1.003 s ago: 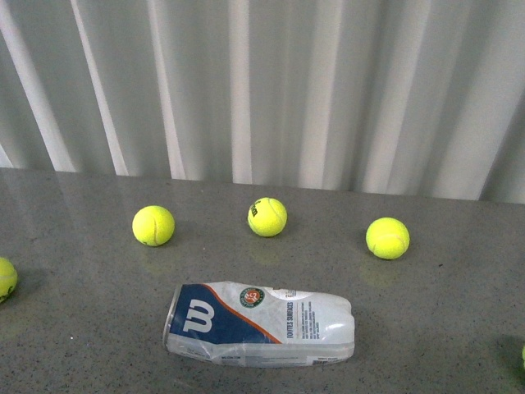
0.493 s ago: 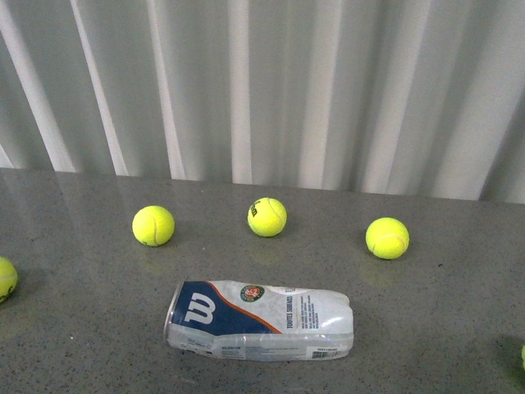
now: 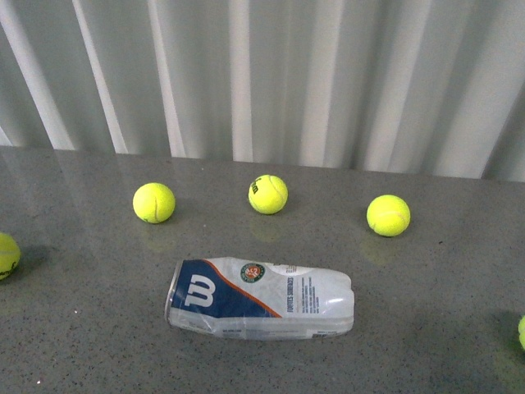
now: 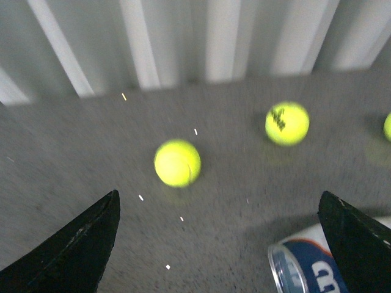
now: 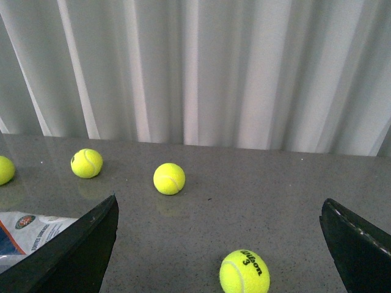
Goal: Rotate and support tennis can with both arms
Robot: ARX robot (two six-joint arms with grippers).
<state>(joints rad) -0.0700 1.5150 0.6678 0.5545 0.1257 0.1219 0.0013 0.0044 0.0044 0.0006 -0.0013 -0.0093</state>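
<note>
In the front view, the tennis can (image 3: 261,300) lies on its side on the grey speckled bench (image 3: 90,336), around the middle of the bench in view. Its silver-rimmed end points to our left and its crumpled clear end to our right. We see bare bench all round it. Three tennis balls stand in a loose row behind it: the left ball (image 3: 154,203), the middle ball (image 3: 268,194) and the right ball (image 3: 388,215), all well apart from the can. A fourth ball (image 3: 6,256) is cut by the left edge of the view and a fifth ball (image 3: 522,332) by the right edge. A white pleated backdrop (image 3: 271,82) closes the bench's far side. Neither arm shows here.

The left wrist view is blurred. The left tool (image 4: 219,195) stands wide open, its two black fingers (image 4: 79,250) far apart with only bench between them. The can's rimmed end (image 4: 302,268) sits just beside one finger; we cannot tell whether they touch.

In the right wrist view, the right tool (image 5: 220,201) is also spread wide and holds nothing. The can's clear end (image 5: 30,235) shows beside one finger (image 5: 73,256). A ball marked "3" (image 5: 244,271) lies between the fingers, on open bench.
</note>
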